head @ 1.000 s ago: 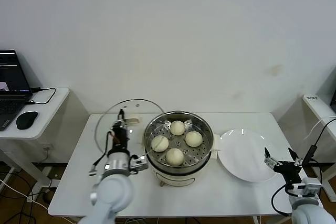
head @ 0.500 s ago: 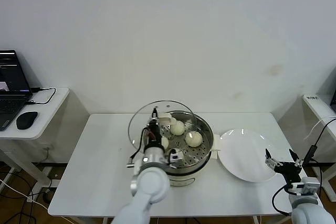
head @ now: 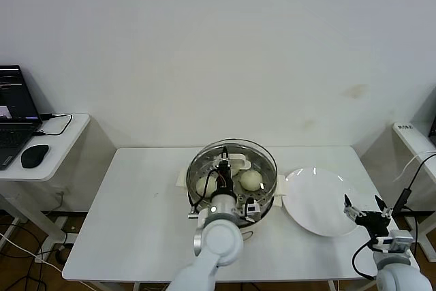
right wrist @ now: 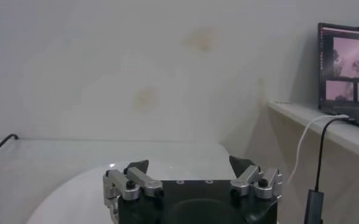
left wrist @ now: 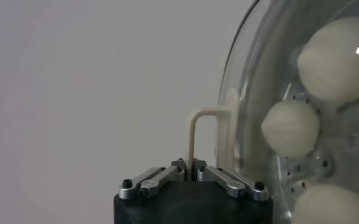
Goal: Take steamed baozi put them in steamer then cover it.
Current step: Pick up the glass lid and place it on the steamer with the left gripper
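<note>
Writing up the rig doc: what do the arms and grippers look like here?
Left gripper: black block body, silver linked finger bars fixed with black screws, on a pale grey rounded arm with a small lit dot on its wrist. Right gripper: same black body and silver links, dark pointed fingertips, pale grey wrist with a black cable beside it.

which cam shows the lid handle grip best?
Left wrist view: the left end effector is shut on the cream handle of the lid, seen edge-on and close. The head view shows the lid over the steamer, but the arm hides the left part of the handle. The right wrist view shows none of it.
</note>
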Tool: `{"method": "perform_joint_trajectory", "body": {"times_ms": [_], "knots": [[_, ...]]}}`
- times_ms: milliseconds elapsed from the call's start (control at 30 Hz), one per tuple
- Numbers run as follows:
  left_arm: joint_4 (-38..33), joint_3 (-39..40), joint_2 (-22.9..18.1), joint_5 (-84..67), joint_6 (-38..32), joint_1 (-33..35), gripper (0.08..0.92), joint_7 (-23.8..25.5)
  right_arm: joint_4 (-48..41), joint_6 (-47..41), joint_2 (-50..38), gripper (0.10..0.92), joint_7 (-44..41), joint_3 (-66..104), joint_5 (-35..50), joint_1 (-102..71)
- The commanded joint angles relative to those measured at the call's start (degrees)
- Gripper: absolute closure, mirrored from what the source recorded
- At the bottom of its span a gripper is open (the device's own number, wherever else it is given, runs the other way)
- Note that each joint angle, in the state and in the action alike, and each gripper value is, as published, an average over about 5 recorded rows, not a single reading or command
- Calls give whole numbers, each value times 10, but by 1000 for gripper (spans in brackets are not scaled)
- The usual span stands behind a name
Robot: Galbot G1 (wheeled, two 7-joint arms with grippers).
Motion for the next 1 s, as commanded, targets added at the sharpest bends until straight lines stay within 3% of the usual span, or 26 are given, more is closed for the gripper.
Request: {"method": "perform_joint_trajectory", "body": {"times_ms": [33,600,1000], "knots": [[6,13,-14,15,1,2,859,15,-5,2,-1,203,0,0,-1,0],[0,5,-13,73,1,27,859,35,-7,4,3,203,-1,-4,-4,3],[13,-2,-13,62,0,19,859,14,-6,7,4,203,-2,-4,-5,-1]]}}
